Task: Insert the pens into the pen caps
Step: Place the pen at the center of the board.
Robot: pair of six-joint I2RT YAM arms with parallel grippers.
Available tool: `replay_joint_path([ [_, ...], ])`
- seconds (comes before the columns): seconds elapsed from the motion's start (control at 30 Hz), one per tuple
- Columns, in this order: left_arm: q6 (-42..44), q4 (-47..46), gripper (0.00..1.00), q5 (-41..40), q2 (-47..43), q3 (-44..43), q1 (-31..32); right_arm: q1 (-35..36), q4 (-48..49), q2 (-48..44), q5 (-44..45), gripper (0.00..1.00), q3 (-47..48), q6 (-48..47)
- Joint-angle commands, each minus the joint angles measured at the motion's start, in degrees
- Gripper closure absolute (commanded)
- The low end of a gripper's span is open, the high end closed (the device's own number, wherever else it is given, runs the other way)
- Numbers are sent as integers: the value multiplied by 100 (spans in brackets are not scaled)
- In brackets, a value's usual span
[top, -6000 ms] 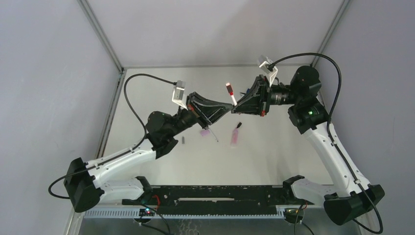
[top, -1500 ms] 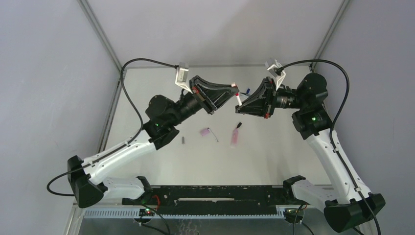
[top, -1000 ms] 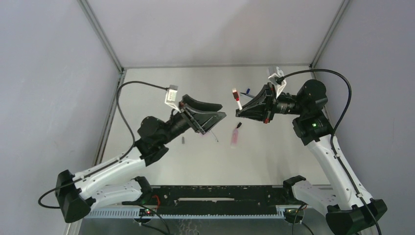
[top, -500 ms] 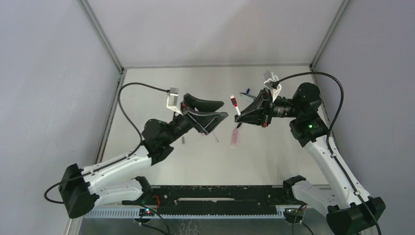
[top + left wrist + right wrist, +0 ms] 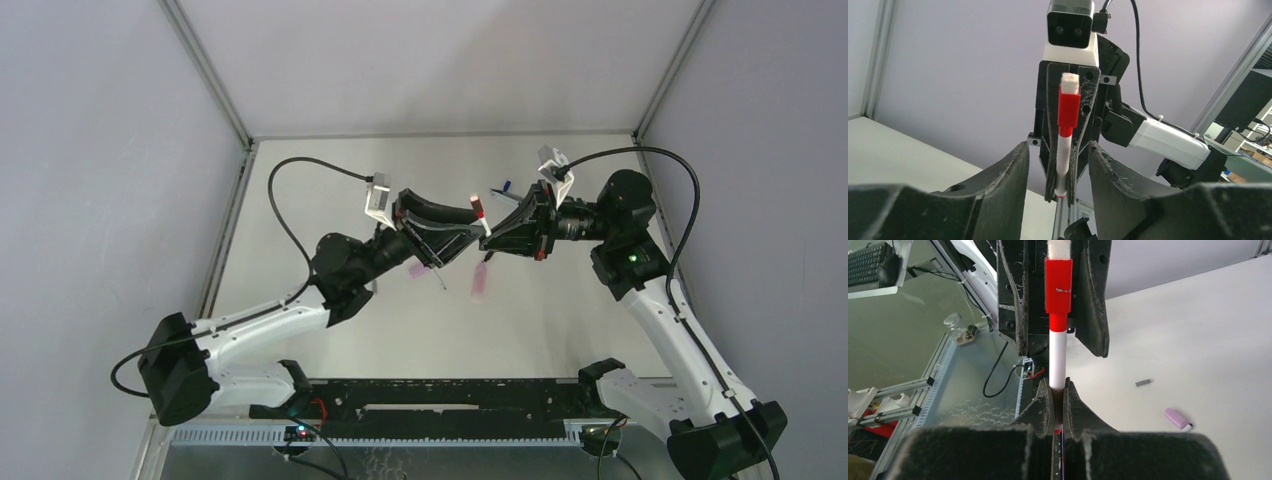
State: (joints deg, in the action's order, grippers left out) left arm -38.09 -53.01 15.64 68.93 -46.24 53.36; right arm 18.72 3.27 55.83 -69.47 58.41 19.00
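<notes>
Even, soft overhead light, faint shadows, blurred foregrounds in wrist views

This is a robotics lab, with a closed test cell. A left arm (image 5: 260,322) and a right arm (image 5: 685,325) are bolted at the edge of a white table (image 5: 420,160), between plain grey walls (image 5: 100,200) held by aluminium posts (image 5: 205,70). Beyond the table, the right wrist view shows a keyboard (image 5: 868,262), aluminium profiles (image 5: 888,412), loose wires (image 5: 1034,372) and a small jar (image 5: 954,320).
</notes>
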Motion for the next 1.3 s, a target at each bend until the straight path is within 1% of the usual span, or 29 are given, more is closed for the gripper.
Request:
replay_joint_path([
  [0.0,-26,-438,50,242,119,-331,31,52,302,-5,30,100,-32,75],
  [0.17,-113,-536,56,352,268,-414,25,66,359,13,30,100,-31,126],
  [0.37,-223,-718,58,414,373,-461,27,84,325,25,48,100,-32,106],
  [0.47,-258,-792,66,439,404,-469,30,97,321,44,57,100,-36,97],
  [0.57,-310,-864,76,506,448,-494,27,105,324,50,64,100,-32,95],
  [0.6,-325,-894,83,525,461,-499,27,105,319,50,65,100,-31,95],
  [0.63,-345,-921,94,553,478,-507,33,104,316,50,65,100,-32,95],
  [0.67,-359,-955,99,566,489,-512,26,105,312,50,65,100,-33,83],
  [0.77,-392,-1049,100,570,492,-479,27,105,260,44,82,100,-32,48],
  [0.8,-372,-1053,100,541,480,-447,25,105,228,42,95,98,-32,24],
  [0.83,-353,-1046,100,499,459,-405,28,104,189,34,106,92,-32,-8],
  [0.97,-298,-1032,100,343,333,-154,-28,68,-68,15,127,63,-34,-217],
  [1.07,-244,-823,100,290,191,34,-110,9,-293,-18,107,46,-32,-439],
  [1.17,-141,-485,100,171,-51,268,-240,-86,-806,-51,67,36,-36,-790],
  [1.27,35,-4,100,29,-337,490,-371,-195,-1282,-88,59,32,-32,-1217],
])
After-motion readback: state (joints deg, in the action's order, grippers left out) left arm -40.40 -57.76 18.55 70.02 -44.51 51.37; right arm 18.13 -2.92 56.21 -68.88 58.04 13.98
